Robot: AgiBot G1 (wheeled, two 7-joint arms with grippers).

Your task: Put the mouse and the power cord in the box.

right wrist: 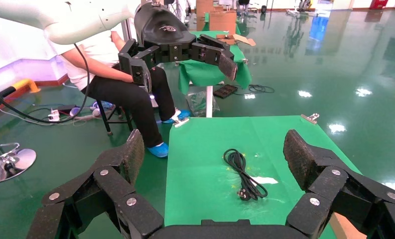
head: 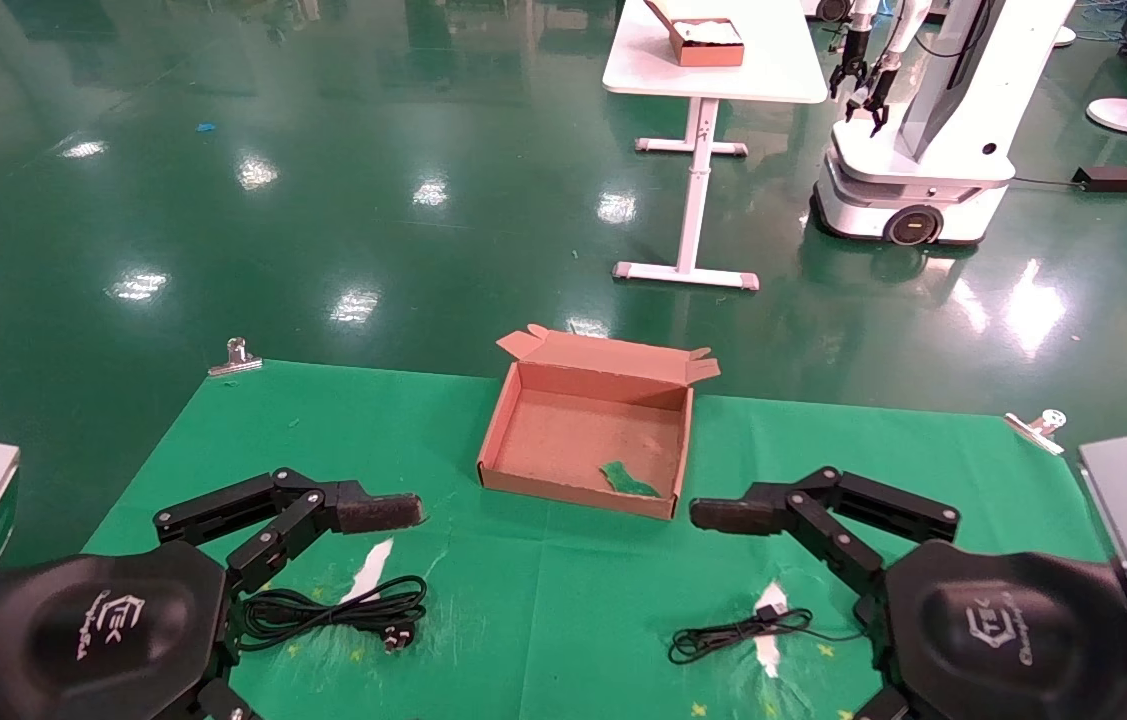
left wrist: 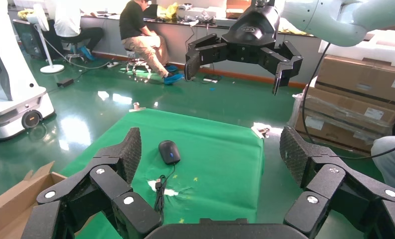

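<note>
The open brown box (head: 523, 482) stands at the middle of the green table, lid flap folded back. The power cord (head: 333, 610) lies coiled at the front left, plug toward the middle; it also shows in the right wrist view (right wrist: 245, 174). The black mouse (left wrist: 169, 151) shows in the left wrist view; from the head only its thin cable (head: 738, 630) is seen, the mouse hidden behind my right arm. My left gripper (head: 393, 512) hovers open left of the box, above the cord. My right gripper (head: 718, 515) hovers open right of the box. Both hold nothing.
A green scrap (head: 631, 480) lies inside the box. Metal clips (head: 235, 357) (head: 1038, 428) pin the cloth at the far corners. Beyond the table stand a white table with a smaller box (head: 708, 42) and another robot (head: 923, 130). White tears (head: 373, 565) mark the cloth.
</note>
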